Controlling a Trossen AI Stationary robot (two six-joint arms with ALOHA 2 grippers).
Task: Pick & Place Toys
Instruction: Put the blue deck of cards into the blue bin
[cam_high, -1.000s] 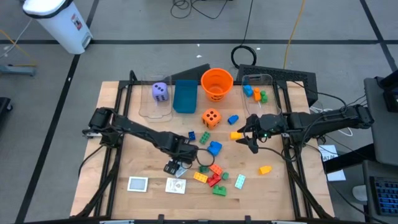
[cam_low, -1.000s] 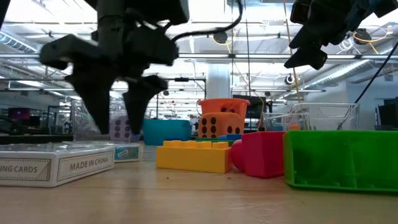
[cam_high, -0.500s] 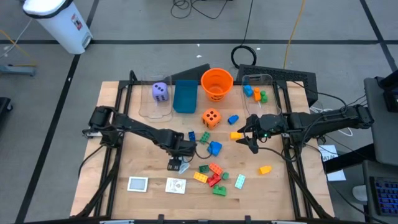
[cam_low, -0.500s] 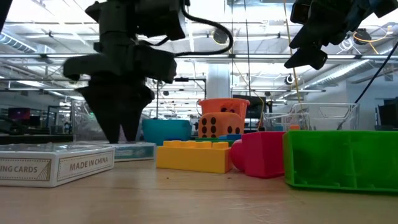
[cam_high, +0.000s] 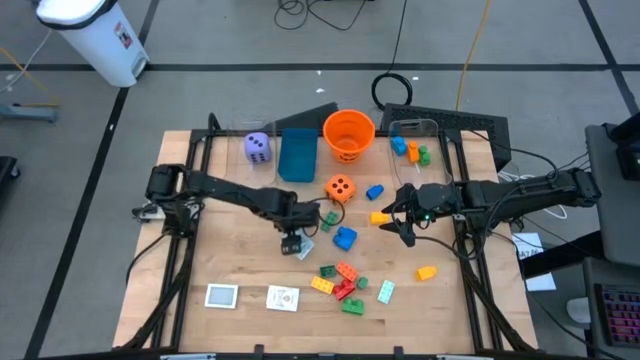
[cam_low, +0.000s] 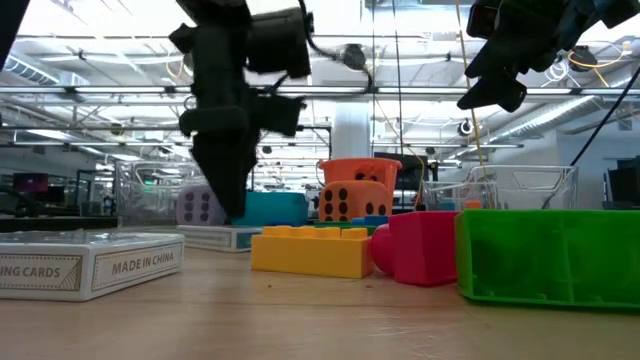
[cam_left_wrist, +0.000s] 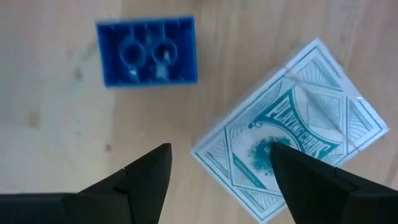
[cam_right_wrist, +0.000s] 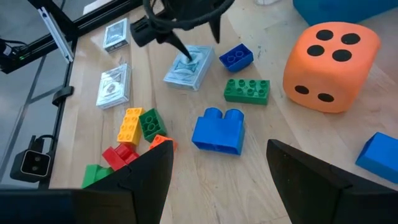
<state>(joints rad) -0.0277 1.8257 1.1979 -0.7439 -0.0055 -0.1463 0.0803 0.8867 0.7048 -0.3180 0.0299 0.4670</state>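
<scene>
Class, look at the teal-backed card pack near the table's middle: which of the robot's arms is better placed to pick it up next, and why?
The left. The left gripper hangs open directly over the card pack, one finger either side of its edge. The right gripper hovers farther off, beyond the blue brick.

At the far edge of the wooden worktop (cam_high: 230, 270) an orange bucket (cam_high: 348, 134) stands between a teal box (cam_high: 297, 155) and a clear bin (cam_high: 416, 133). Another clear bin (cam_high: 240, 172) sits beside the teal box. A white container (cam_high: 95, 37) stands on the floor beyond.

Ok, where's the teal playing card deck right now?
In the high view the teal card deck lies near the table's middle, directly under the left gripper, with a small blue brick and a green brick just beyond it.
</scene>
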